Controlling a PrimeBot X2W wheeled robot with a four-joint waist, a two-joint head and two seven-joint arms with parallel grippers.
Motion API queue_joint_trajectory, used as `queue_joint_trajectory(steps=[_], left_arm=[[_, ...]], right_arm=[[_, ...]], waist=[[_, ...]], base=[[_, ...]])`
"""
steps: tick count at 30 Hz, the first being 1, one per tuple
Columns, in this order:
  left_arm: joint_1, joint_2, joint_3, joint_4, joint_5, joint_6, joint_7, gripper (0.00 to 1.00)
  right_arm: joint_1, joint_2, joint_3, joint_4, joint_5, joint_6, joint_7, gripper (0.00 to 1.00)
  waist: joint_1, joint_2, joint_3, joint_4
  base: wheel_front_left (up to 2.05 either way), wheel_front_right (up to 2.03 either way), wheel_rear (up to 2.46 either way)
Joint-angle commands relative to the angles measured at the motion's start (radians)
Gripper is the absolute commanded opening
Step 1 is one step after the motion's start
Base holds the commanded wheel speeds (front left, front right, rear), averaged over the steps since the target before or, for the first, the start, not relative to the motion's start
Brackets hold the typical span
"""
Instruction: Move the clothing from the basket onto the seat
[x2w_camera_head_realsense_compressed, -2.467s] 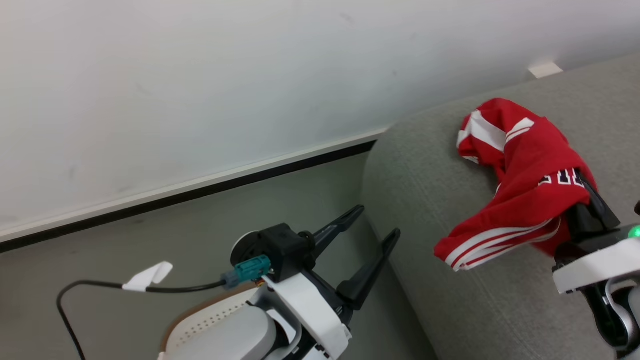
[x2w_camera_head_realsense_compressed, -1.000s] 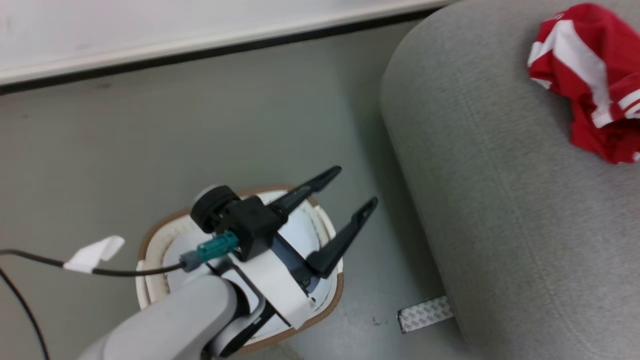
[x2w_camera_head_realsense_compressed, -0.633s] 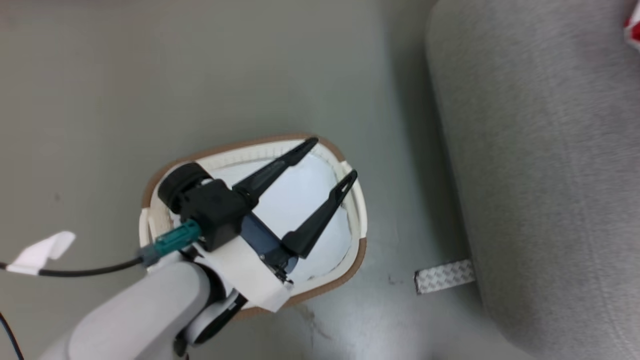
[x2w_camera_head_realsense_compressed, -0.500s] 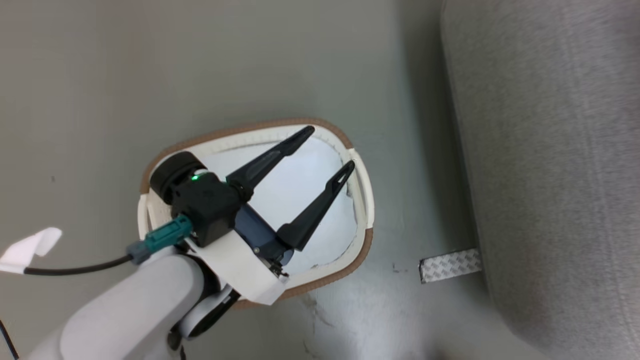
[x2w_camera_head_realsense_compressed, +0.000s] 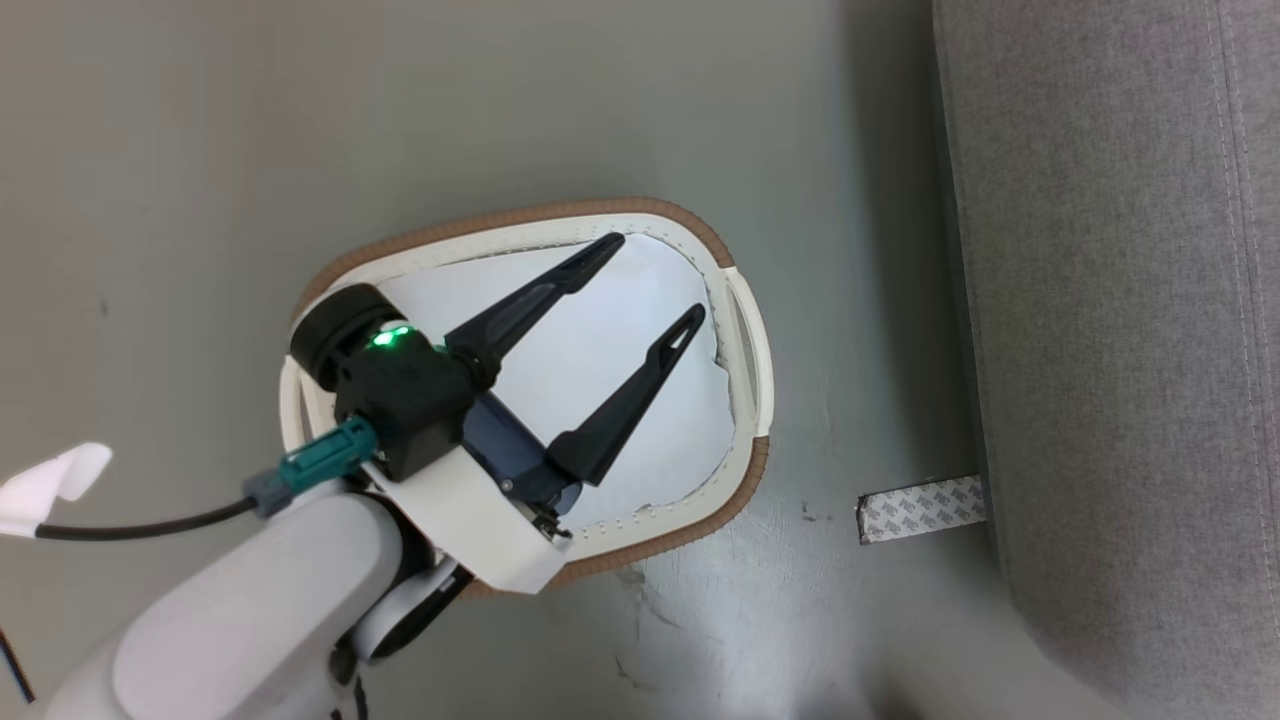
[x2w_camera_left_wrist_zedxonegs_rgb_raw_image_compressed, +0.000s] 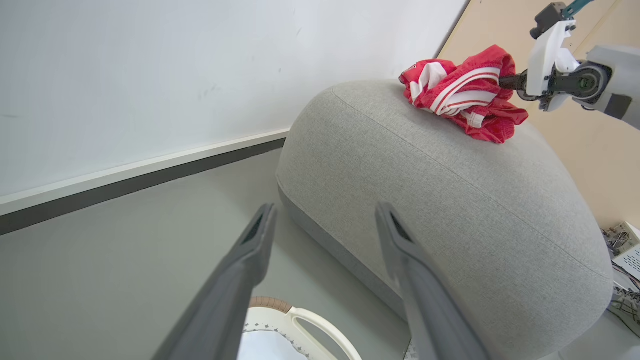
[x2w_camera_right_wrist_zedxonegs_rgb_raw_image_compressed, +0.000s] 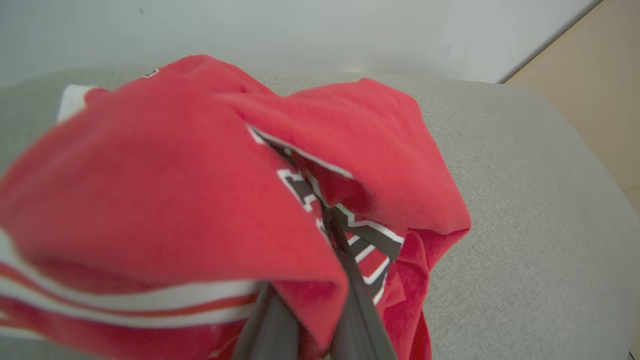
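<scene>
The clothing (x2w_camera_left_wrist_zedxonegs_rgb_raw_image_compressed: 465, 95) is a crumpled red jersey with white striped trim, lying on top of the light-grey seat (x2w_camera_left_wrist_zedxonegs_rgb_raw_image_compressed: 450, 200). My right gripper (x2w_camera_left_wrist_zedxonegs_rgb_raw_image_compressed: 502, 82) reaches in from the right side and is shut on a fold of it. In the right wrist view the red clothing (x2w_camera_right_wrist_zedxonegs_rgb_raw_image_compressed: 175, 175) drapes over my dark fingers (x2w_camera_right_wrist_zedxonegs_rgb_raw_image_compressed: 357, 320), which stand close together with cloth between them. My left gripper (x2w_camera_head_realsense_compressed: 652, 280) hangs open above the basket (x2w_camera_head_realsense_compressed: 735, 470), which holds a flat white sheet (x2w_camera_head_realsense_compressed: 610, 400). The seat's edge (x2w_camera_head_realsense_compressed: 1120, 300) runs down the right of the head view.
A strip of patterned tape (x2w_camera_head_realsense_compressed: 920, 508) lies on the grey floor between basket and seat. A black cable with a white tag (x2w_camera_head_realsense_compressed: 40, 490) trails from my left wrist. A white wall with dark baseboard (x2w_camera_left_wrist_zedxonegs_rgb_raw_image_compressed: 125, 185) stands behind; some equipment (x2w_camera_left_wrist_zedxonegs_rgb_raw_image_compressed: 622, 240) sits beyond the seat.
The head camera has swung down and left, from the seat and clothing to the basket and floor. My left gripper stays open over the basket.
</scene>
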Motion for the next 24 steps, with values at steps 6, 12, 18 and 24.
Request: queue_joint_trajectory(steps=[6, 12, 18, 24], left_arm=[[-0.011, 0.002, 0.005, 0.016, 0.002, 0.005, -0.013, 1.00], [0.019, -0.016, 0.011, 0.050, -0.023, 0.017, -0.030, 1.00], [0.078, -0.036, 0.029, 0.095, -0.064, 0.042, -0.062, 1.00], [0.154, -0.047, 0.065, 0.135, -0.099, 0.069, -0.083, 1.00]], right_arm=[[0.009, -0.042, 0.077, 0.016, 0.044, -0.002, -0.020, 1.00], [0.011, -0.083, 0.177, 0.054, 0.090, -0.002, -0.027, 1.00], [0.070, -0.126, 0.292, 0.081, 0.173, -0.002, 0.002, 1.00], [0.169, -0.191, 0.402, 0.031, 0.273, -0.002, 0.001, 1.00]], waist=[[-0.0002, 0.0000, -0.032, -0.005], [-0.0002, 0.0000, -0.120, -0.018], [-0.0002, 0.0000, -0.262, -0.031], [-0.0002, 0.0000, -0.410, -0.035]], base=[[0.00, 0.00, 0.00], [0.00, 0.00, 0.00], [0.00, 0.00, 0.00], [0.00, 0.00, 0.00]])
